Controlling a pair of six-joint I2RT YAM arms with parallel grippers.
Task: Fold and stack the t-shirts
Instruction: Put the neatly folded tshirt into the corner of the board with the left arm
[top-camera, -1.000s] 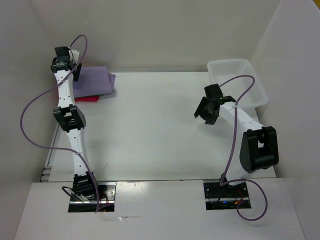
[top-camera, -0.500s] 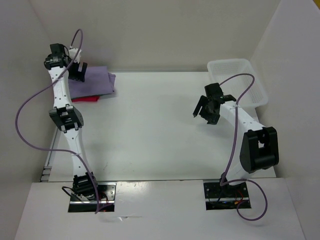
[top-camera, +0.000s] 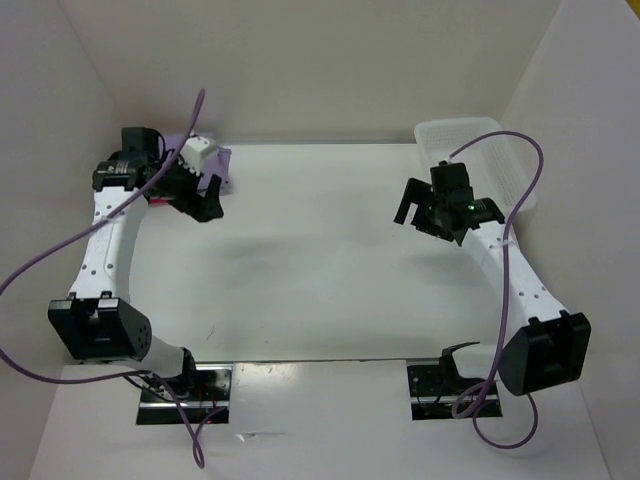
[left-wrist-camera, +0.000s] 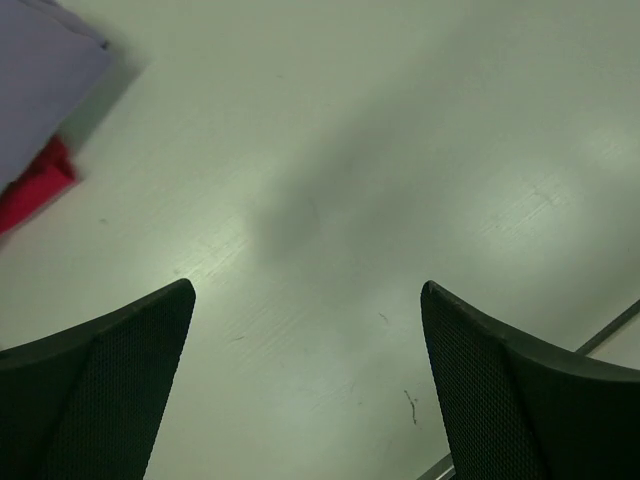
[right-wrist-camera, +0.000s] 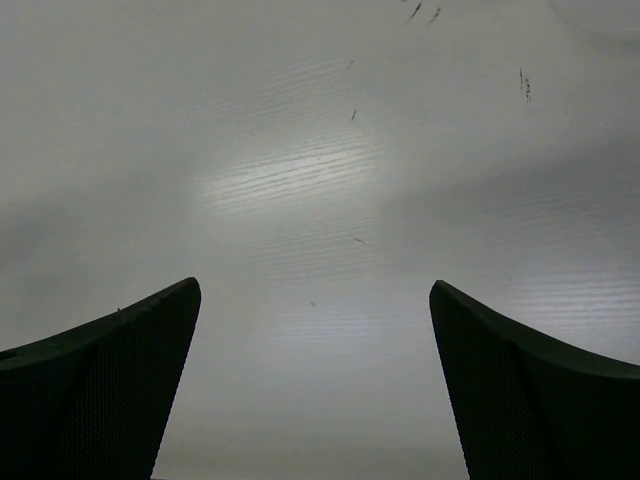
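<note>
1. The left gripper (top-camera: 200, 198) is hanging just beside the shirt pile at the far left corner of the desk (top-camera: 320, 270). Its fingers are spread wide and are holding nothing.
2. The right gripper (top-camera: 415, 215) is hanging over bare desk near the white basket (top-camera: 455, 128). It is spread wide too, and nothing is in it.
3. The purple t-shirt (left-wrist-camera: 40, 70) is lying folded on top of the red t-shirt (left-wrist-camera: 35, 190). Only a red corner is peeking out from under it.
4. I think the step now is getting away from the pile without messing it up. The left gripper should be going up first and only then sideways. With its fingers wide, it is less likely to be catching the purple edge and pulling the pile crooked.
5. If another shirt is waiting, a gripper should be pinching only cloth, not the basket wall.
6. The green t-shirt is not showing in any view. It may be lying under the pile or in the basket, but I cannot tell.
7. From above, the left arm is covering most of the pile. The left wrist view is showing only one corner of it.
8. The inside of the basket is pale and hard to make out.
</note>
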